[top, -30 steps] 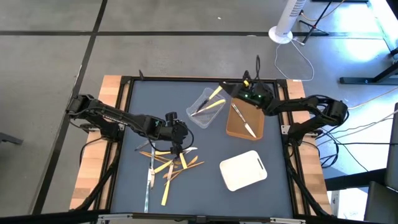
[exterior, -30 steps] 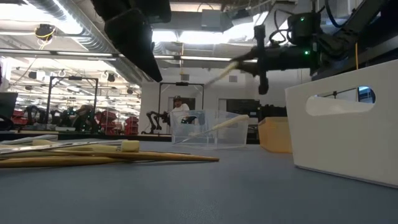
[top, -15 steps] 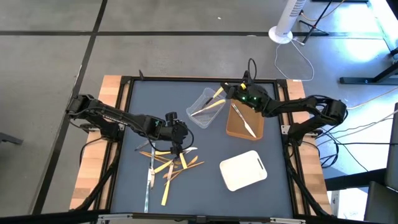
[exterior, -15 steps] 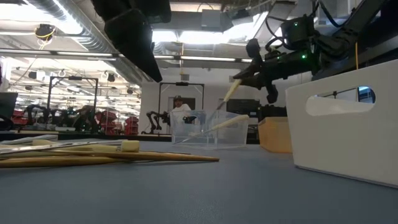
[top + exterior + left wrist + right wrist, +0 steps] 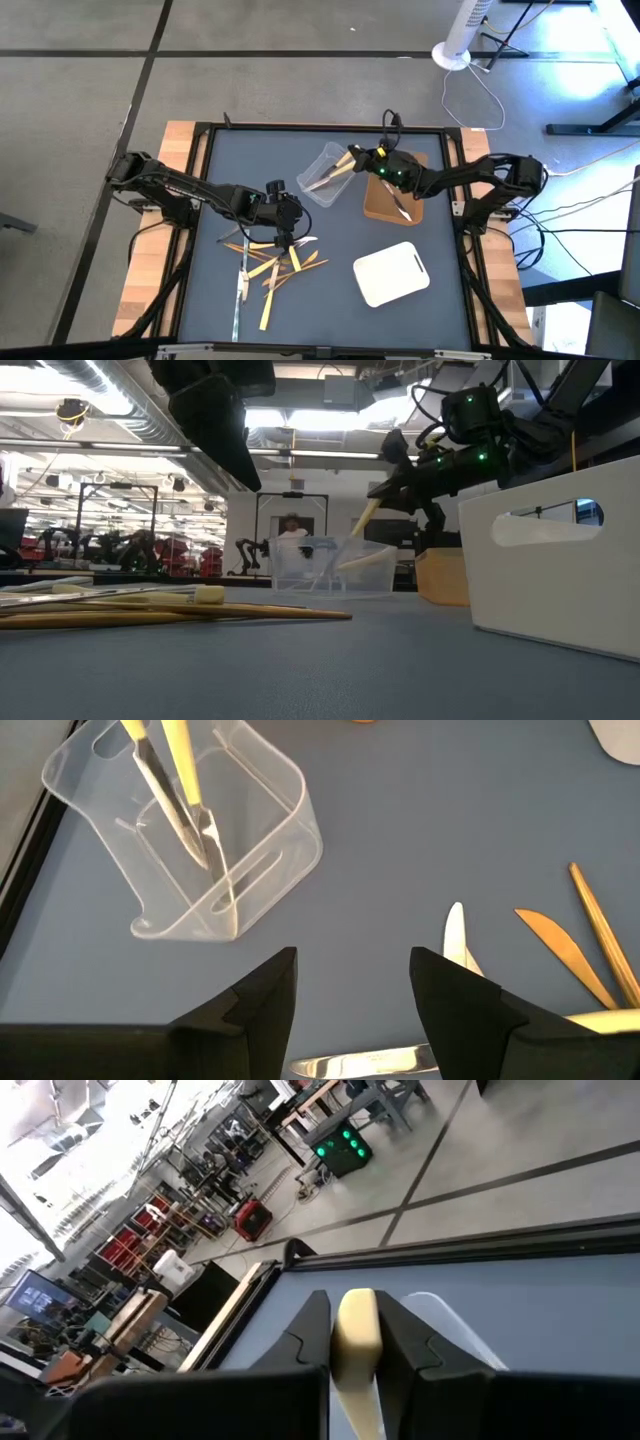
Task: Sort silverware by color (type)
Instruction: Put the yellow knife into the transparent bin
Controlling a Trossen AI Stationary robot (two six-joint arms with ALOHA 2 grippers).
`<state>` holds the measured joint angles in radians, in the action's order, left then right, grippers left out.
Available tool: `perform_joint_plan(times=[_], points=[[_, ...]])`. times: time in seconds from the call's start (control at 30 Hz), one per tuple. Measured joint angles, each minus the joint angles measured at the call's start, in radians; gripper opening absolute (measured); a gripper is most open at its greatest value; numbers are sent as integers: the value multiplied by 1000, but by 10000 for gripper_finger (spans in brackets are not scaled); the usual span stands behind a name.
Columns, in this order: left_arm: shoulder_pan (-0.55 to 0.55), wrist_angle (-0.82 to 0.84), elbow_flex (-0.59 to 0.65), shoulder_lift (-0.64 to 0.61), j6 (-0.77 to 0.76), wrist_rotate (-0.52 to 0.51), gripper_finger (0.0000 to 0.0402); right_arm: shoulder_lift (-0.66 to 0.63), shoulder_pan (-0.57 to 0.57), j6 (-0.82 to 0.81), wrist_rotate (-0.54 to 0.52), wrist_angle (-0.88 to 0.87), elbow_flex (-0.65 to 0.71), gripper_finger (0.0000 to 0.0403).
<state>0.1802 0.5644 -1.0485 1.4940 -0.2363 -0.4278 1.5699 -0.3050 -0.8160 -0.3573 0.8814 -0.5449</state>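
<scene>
High view first: the right gripper hangs over the clear plastic tub at the far side of the bench, jaws clamped on a pale yellow utensil that slants down into the tub. Right wrist view shows that same yellow handle pinched squarely between the two dark fingers. Low view has the stick angling from the jaws into the tub, where another pale one already leans. Over to the left gripper: jaws partly open and holding nothing, hovering right above the loose pile of silverware near the bench's front. A silver knife lies in the brown tray; the white tray sits nearer the front
</scene>
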Motion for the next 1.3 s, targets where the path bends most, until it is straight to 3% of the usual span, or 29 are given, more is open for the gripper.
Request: perform_joint_plan(times=[0.53,1.3], points=[[0,0,0,0,0,0,190,18,-3,11,2,-33,2,74],[0,0,0,0,0,0,190,18,-3,7,13,-48,2,77]])
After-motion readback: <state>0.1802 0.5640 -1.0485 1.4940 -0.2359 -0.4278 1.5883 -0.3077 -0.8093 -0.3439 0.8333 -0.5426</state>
